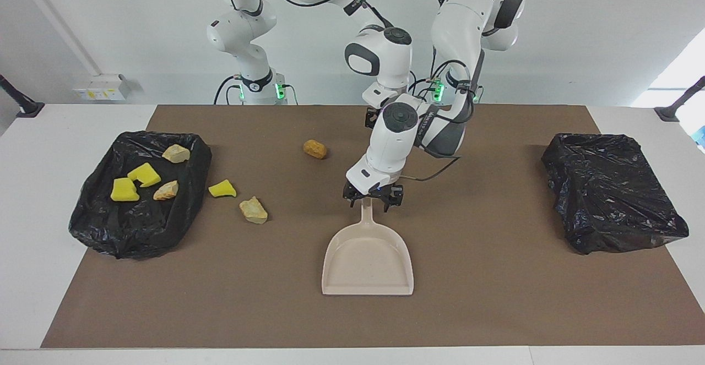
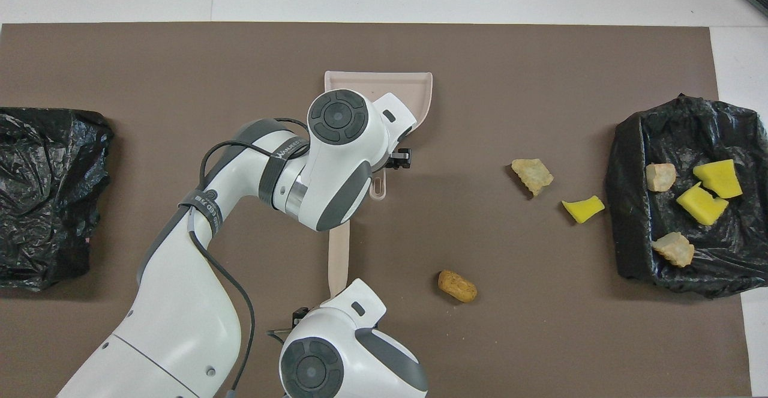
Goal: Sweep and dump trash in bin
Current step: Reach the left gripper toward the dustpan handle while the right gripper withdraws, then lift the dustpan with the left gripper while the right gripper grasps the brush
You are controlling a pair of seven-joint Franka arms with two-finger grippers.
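Note:
The beige dustpan (image 1: 368, 260) lies mid-table, its handle pointing toward the robots. My left gripper (image 1: 373, 199) is low over that handle. The beige brush (image 2: 339, 254) lies nearer to the robots, in line with the dustpan. My right gripper (image 1: 372, 118) is over the brush and mostly hidden by the left arm. Loose trash lies on the mat: a brown lump (image 1: 315, 148), a yellow sponge bit (image 1: 222, 189) and a beige chunk (image 1: 253, 210). Several more scraps lie in the black-bagged bin (image 1: 99, 227) at the right arm's end.
A second black-bagged bin (image 1: 611, 200) stands at the left arm's end of the brown mat (image 1: 495, 299). The left arm's forearm and cable hang over the mat between this bin and the tools.

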